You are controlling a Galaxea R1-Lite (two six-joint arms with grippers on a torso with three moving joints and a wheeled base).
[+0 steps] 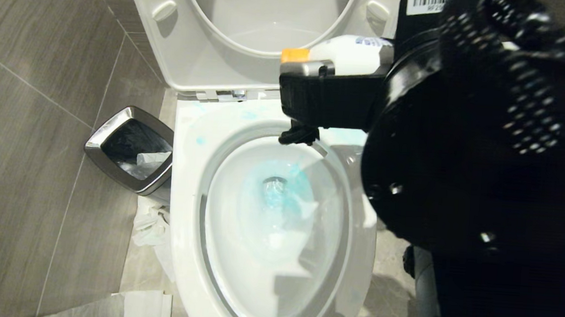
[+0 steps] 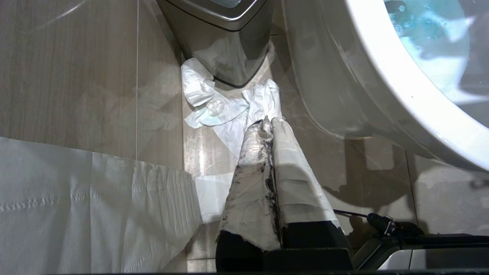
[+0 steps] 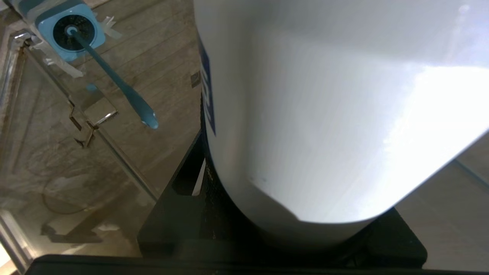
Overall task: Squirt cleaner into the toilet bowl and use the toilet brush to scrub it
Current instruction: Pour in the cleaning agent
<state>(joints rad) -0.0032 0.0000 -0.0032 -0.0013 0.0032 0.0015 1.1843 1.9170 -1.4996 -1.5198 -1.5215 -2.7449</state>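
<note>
Head view: toilet bowl [image 1: 187, 211], white, seat and lid raised, turquoise liquid pooled round the drain. Right gripper [image 1: 313, 76] above the bowl's rear rim, clamped on the cleaner [image 1: 354, 51], a white bottle lying roughly level with its orange cap toward the robot's left. Steel-rimmed bin [image 1: 115, 134] on the floor just beside the bowl on the left; crumpled white paper [image 1: 151, 226] at its foot.

Left wrist view: left gripper [image 2: 268, 121], fingers wrapped in white tape and pressed together, holding nothing, hanging over the floor near the bowl's outer wall [image 2: 328, 84]. Bin base [image 2: 225, 46], crumpled paper [image 2: 214, 107] and a flat paper sheet [image 2: 76, 206] lie below.

Right wrist view: cleaner body [image 3: 324, 114] fills the jaws. Toilet brush [image 3: 114, 82] stands in its blue holder [image 3: 70, 34], well apart, on the floor.
</note>
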